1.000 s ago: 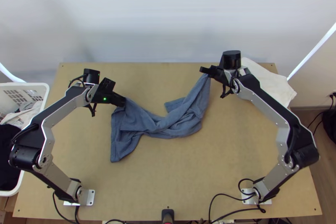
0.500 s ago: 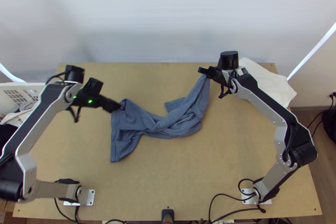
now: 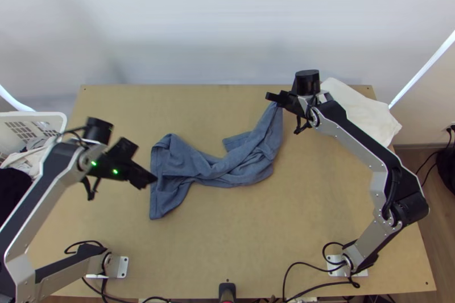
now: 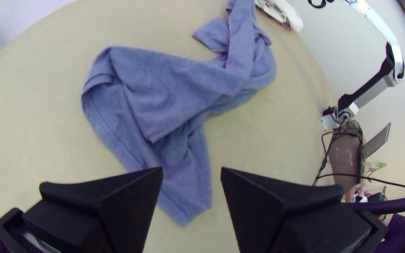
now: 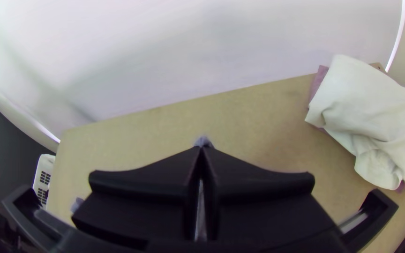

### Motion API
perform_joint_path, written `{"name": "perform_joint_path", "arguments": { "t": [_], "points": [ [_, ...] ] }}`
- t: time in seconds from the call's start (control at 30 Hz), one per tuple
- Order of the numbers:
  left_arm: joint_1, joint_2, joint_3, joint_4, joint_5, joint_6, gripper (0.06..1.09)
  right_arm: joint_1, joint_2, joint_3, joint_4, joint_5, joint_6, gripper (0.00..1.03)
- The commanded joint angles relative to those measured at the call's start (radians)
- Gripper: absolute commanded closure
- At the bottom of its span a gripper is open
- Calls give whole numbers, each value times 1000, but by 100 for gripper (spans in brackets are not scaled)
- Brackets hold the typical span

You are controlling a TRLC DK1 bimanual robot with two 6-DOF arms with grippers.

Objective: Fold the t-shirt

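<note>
The blue t-shirt (image 3: pixel 187 164) lies bunched and twisted on the table, its far right end raised off it. My right gripper (image 3: pixel 275 100) is shut on that raised end; in the right wrist view a bit of blue cloth pokes out at the tips of the right gripper (image 5: pixel 202 149). Left of the shirt's left part, above the table, is my left gripper (image 3: pixel 149 182), holding nothing. In the left wrist view the left gripper (image 4: pixel 191 172) is open, with the lower corner of the shirt (image 4: pixel 155 93) visible beyond the gap between its fingers.
A folded white cloth (image 3: pixel 364 111) lies at the table's back right corner, with some purple fabric (image 5: pixel 318 84) at its edge. A white basket (image 3: pixel 34 118) with clothes stands off the left side. Cables run along the near edge.
My left gripper has come away from the shirt's left part, moving left and toward the near edge. The right gripper has shifted slightly left with the raised cloth.
</note>
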Motion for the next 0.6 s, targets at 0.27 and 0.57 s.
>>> {"name": "perform_joint_path", "arguments": {
  "t": [0.27, 0.57],
  "points": [
    [-190, 40, -148, 217, -139, -181, 46, 3, -55, -43, 6, -2, 14, 100],
    [-191, 136, -178, 300, -174, -195, 46, -5, -64, -54, 9, -2, 12, 100]
  ]
}}
